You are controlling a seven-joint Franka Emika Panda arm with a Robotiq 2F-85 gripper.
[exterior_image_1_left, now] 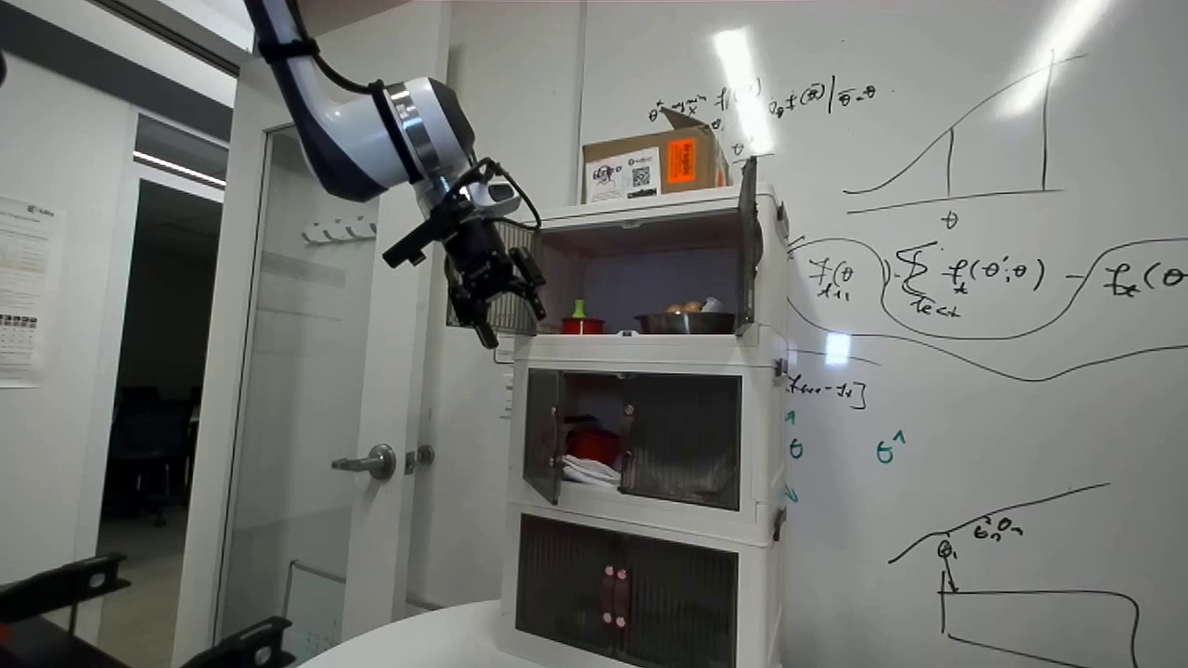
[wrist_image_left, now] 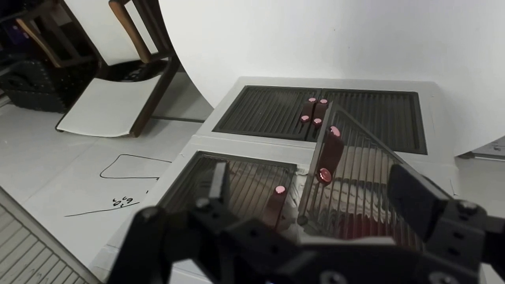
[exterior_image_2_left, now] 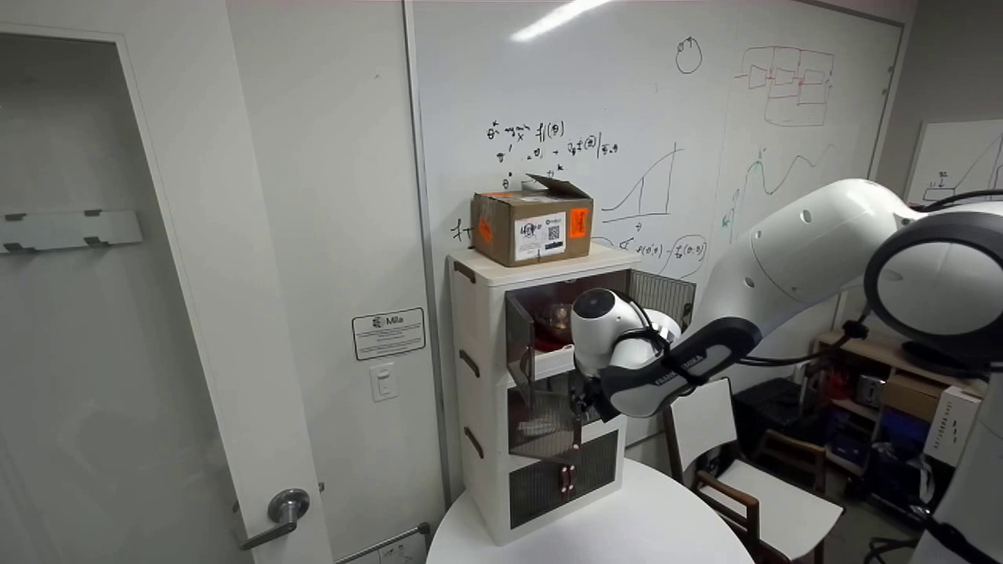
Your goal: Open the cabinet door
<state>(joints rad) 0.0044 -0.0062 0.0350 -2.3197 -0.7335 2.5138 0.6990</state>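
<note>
"Mila" heads the sign (exterior_image_2_left: 389, 334) at left, the arm (exterior_image_2_left: 799, 251) reads "FRANKA EMIKA", "θ" recurs on the far whiteboard (exterior_image_1_left: 1021, 455)

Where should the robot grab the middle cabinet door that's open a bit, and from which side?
Probably by the dark red handle, pinched across its width, coming from the front. It's a narrow upright strap near the free edge of the door. The door stands ajar, so that edge sticks out from the cabinet and should be easier to reach.
</note>
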